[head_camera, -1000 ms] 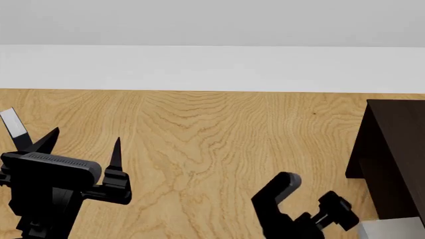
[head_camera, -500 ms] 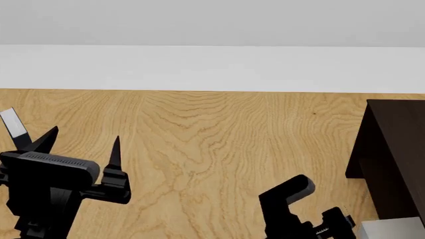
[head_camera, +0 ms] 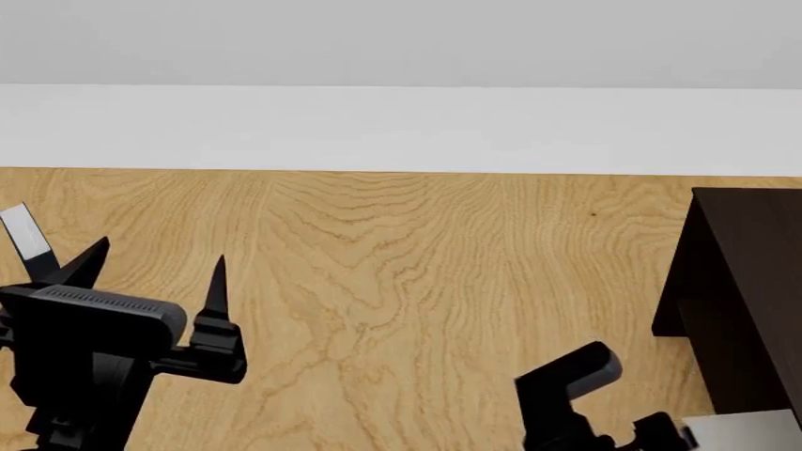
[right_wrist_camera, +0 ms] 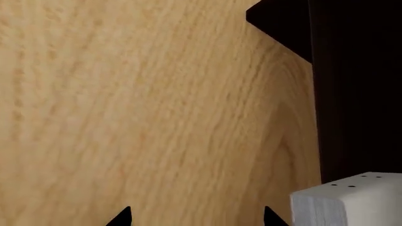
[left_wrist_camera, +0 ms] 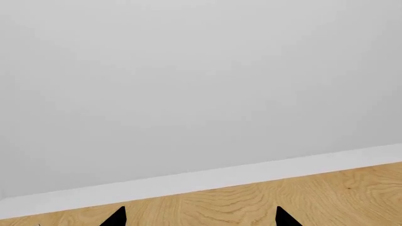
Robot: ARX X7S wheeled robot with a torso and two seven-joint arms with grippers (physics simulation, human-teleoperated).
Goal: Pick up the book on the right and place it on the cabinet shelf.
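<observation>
Approach phase: right gripper spread wide, empty, near cabinet. Dotted grey book alongside is the target.

Left gripper wide, idle.

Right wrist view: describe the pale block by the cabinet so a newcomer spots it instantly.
Find the big, almost black cabinet standing on the wood-grain floor. In front of its dark panel shows the corner of a grey book, cut off by the frame. It is the only pale thing there, with small dark dots on one face.
</observation>
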